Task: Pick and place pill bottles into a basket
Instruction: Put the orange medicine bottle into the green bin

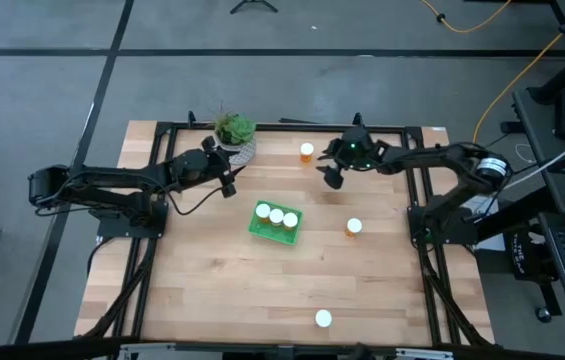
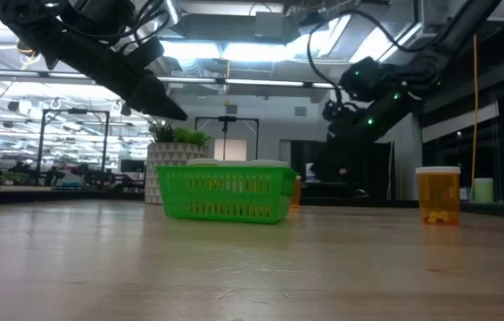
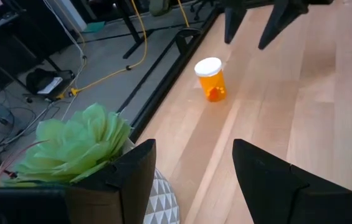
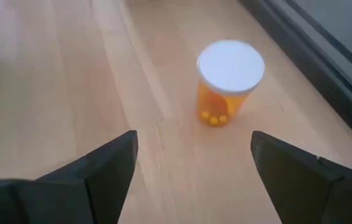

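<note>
Our left gripper (image 1: 230,183) waited with fingers apart by the potted plant (image 1: 233,130) near the table's (image 1: 202,300) far edge. The green basket (image 1: 275,223) sat mid-table with three pill bottles inside; the other three stood upright on the table: one near the front edge (image 1: 323,319), one right of the basket (image 1: 353,228), one at the far edge (image 1: 307,152). Our right gripper (image 1: 333,172) hung wide open just beside that far bottle (image 4: 228,81). We judged it best to bring the tilted, open fingers in from the right, around the bottle, then close on it.

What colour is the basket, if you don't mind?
The basket is bright green, clearest in the low view.
</note>
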